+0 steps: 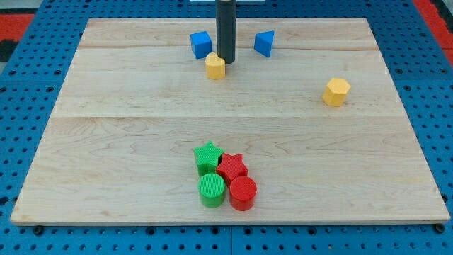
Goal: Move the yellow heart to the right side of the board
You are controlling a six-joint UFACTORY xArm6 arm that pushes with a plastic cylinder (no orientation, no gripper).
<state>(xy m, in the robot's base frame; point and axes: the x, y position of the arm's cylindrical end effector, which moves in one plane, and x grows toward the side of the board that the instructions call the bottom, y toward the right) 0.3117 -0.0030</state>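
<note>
The yellow heart (pixel 215 67) lies near the view's top, a little left of centre, on the wooden board (pixel 127 142). My tip (pixel 226 62) stands at the heart's upper right edge, touching or nearly touching it. The dark rod rises straight up out of the view's top. A yellow hexagon (pixel 337 92) lies far to the view's right of the heart.
A blue cube (pixel 201 44) sits just left of the rod and a blue block (pixel 264 43) just right of it. At the view's bottom centre a green star (pixel 207 156), red star (pixel 232 167), green cylinder (pixel 211 190) and red cylinder (pixel 243 193) cluster together.
</note>
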